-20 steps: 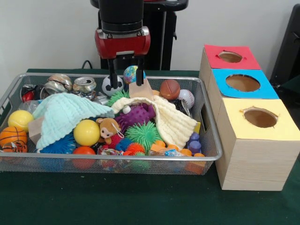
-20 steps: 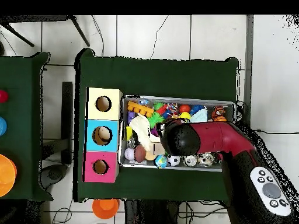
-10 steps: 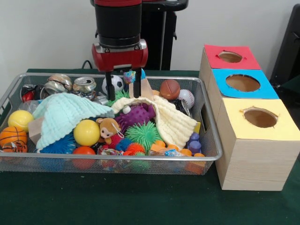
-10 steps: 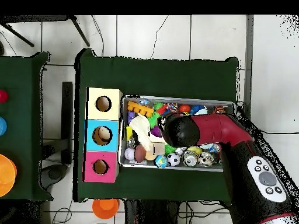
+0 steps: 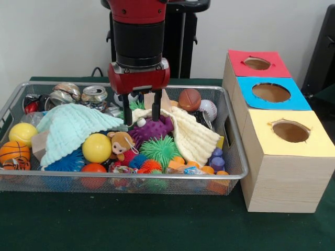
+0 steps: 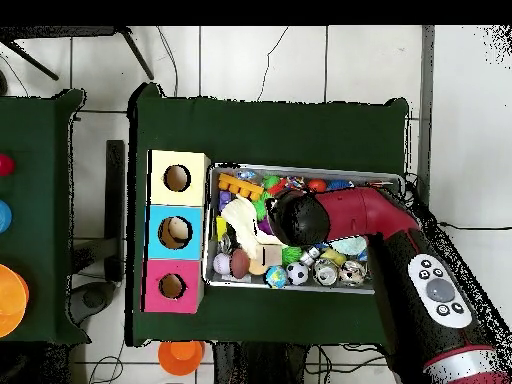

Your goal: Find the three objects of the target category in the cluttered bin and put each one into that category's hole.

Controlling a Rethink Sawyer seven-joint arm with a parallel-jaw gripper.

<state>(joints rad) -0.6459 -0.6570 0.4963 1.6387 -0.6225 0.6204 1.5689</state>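
Green table (image 5: pixel 157 230) carries a wire mesh bin (image 5: pixel 120 180) and, just beside the bin's end, a wooden box (image 5: pixel 282 172) with three holes on top: yellow panel (image 5: pixel 290 133), blue panel (image 5: pixel 272 93), red panel (image 5: pixel 257 64), in a row. Overhead view shows the same box (image 6: pixel 177 232) flanking the bin (image 6: pixel 300 170), with the arm (image 6: pixel 380 225) reaching in over the middle of the clutter. Gripper (image 5: pixel 141 111) is coming down above the bin's contents, fingers parted wide, nothing between them; tips straddle the top edge of the cream cloth (image 5: pixel 191 133), right above the purple spiky ball (image 5: pixel 154 128). Target category not evident from the views. Bin contents, big to small: mint green cloth (image 5: pixel 73 128) draped over the left half, cream cloth draped centre-right, purple spiky ball partly under it, green spiky ball (image 5: pixel 159 149), yellow ball (image 5: pixel 97 148), a second yellow ball (image 5: pixel 22 133) at the left wall, basketball (image 5: pixel 13 154), brown ball (image 5: pixel 189 99), baseball (image 5: pixel 208 109), crushed cans (image 5: pixel 94 94) in the far corner, small monkey plush (image 5: pixel 121 144), purple pegs (image 5: pixel 216 158) at the near right corner.
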